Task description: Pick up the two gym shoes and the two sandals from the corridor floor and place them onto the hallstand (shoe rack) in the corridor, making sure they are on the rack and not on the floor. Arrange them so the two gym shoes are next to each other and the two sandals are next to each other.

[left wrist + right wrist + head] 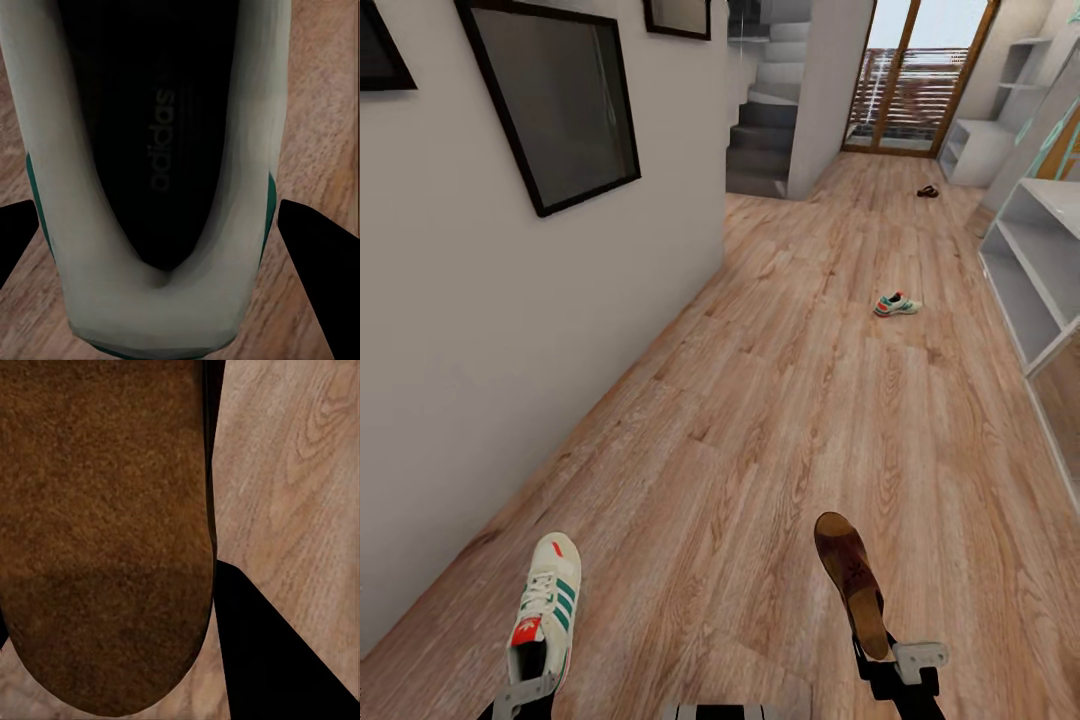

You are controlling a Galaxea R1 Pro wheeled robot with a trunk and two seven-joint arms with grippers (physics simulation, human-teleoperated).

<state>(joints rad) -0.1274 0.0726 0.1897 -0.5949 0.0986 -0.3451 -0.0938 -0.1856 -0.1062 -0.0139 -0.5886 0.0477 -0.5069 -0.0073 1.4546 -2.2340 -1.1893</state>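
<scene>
Cream sneaker clamped at heel in left claw | brown sandal clamped at heel in right claw | second sneaker mid-floor, second sandal farther off | hallstand at corridor's far right | advice: carry level, steer past white bench, leave room beside each for its mate.

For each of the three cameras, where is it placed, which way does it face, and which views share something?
Head view: on the head, facing down the corridor floor; left gripper holds a gym shoe, right gripper a sandal.
Left wrist view: by the left gripper, facing the shoe's heel opening; dark fingers flank it. Shares the shoe.
Right wrist view: by the right gripper, facing the sandal's insole. Shares the sandal.
</scene>
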